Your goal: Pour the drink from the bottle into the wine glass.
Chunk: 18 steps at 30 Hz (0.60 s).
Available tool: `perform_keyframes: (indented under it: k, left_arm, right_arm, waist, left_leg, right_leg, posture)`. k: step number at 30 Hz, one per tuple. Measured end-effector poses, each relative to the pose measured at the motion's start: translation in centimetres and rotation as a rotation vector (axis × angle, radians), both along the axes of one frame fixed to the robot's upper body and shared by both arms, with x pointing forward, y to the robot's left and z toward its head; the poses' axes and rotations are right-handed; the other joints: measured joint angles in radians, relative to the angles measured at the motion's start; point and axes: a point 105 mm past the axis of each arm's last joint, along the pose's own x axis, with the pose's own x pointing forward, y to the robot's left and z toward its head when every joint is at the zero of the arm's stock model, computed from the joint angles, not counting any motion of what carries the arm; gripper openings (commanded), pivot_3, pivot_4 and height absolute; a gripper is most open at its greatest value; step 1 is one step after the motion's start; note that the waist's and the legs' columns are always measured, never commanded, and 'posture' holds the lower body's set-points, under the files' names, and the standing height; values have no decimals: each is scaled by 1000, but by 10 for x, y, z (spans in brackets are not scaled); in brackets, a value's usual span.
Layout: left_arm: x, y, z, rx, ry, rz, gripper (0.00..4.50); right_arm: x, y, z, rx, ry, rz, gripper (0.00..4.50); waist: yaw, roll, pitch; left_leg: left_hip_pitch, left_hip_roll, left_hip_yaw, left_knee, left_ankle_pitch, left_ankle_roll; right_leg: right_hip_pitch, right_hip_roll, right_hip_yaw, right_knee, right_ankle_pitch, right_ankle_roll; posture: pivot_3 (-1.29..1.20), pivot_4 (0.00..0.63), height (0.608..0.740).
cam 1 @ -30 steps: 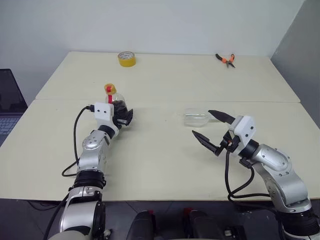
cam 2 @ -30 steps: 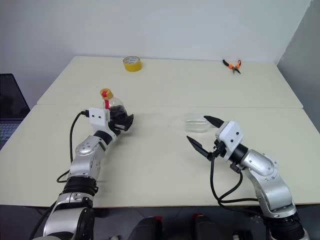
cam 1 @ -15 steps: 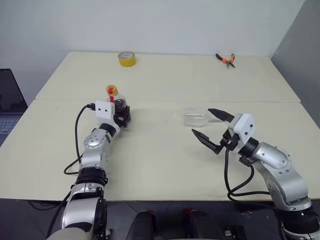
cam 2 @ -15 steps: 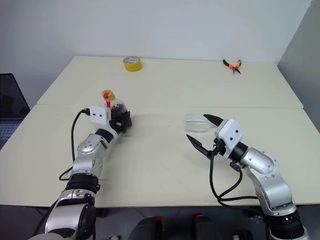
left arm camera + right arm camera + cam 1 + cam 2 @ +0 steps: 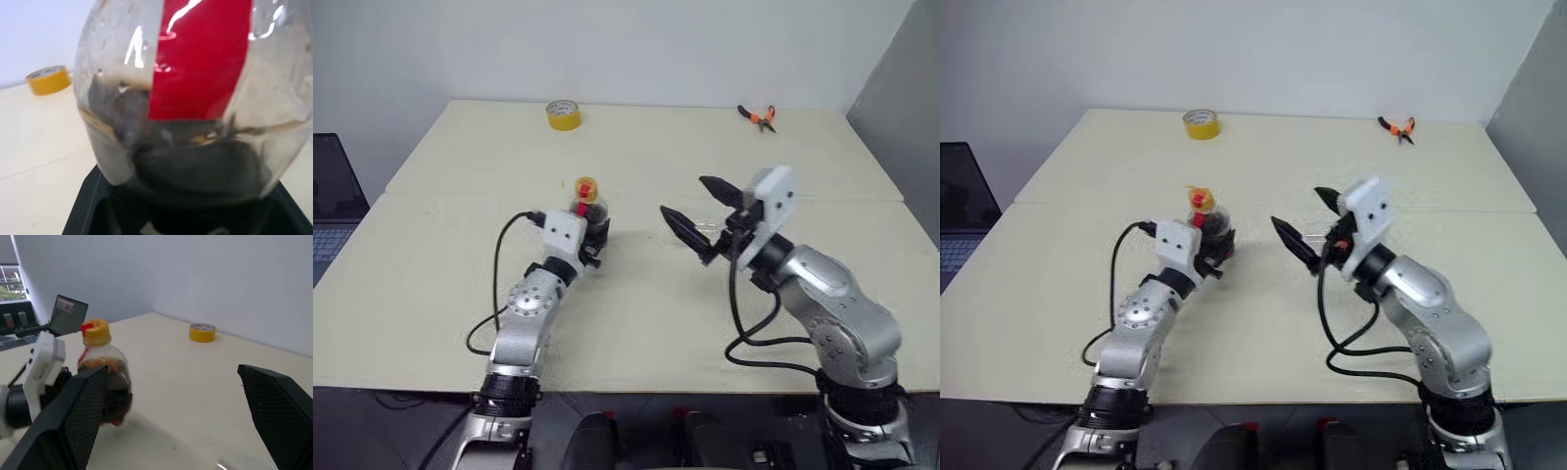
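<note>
My left gripper [image 5: 592, 231] is shut on the lower body of the bottle [image 5: 587, 209], a small clear bottle with a yellow cap [image 5: 584, 184] and a red label [image 5: 200, 58]. The bottle is held upright a little off the table, near its middle. The dark drink [image 5: 195, 166] fills its lower part. Just to the right of the bottle, well above the table, my right gripper [image 5: 681, 194] is open with nothing between its fingers, which point toward the bottle [image 5: 105, 377]. The wine glass is hidden behind my right gripper.
A yellow tape roll [image 5: 562, 115] lies at the table's far edge, left of centre. Orange-handled pliers [image 5: 757, 116] lie at the far right. A laptop [image 5: 328, 206] sits off the table's left side. A seam [image 5: 460, 196] runs across the table.
My left gripper closed on the bottle and carried it to the right, toward the table's middle. My right gripper rose and swung left toward the bottle, staying open.
</note>
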Motion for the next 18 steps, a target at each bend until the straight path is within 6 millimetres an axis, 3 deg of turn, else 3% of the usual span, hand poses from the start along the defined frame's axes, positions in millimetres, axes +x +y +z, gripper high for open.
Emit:
perform_keyframes:
  k: [7, 18]
  left_arm:
    - [-2, -13, -14, 91, 28, 30, 1893]
    - [-1, -12, -15, 162, 7, 79, 1869]
  right_arm:
    - [7, 31, 12, 28, 15, 1, 4500]
    - [22, 55, -2, 1, 93, -17, 4500]
  waist:
    - [-6, 0, 0]
    - [-7, 0, 0]
  left_leg:
    - [0, 0, 0, -1, 0, 0]
    - [-1, 0, 0, -1, 0, 0]
  right_leg:
    - [-1, 0, 0, 0, 0, 0]
    - [-1, 0, 0, -1, 0, 0]
  posture:
    - [0, 150, 740]
    - [0, 150, 740]
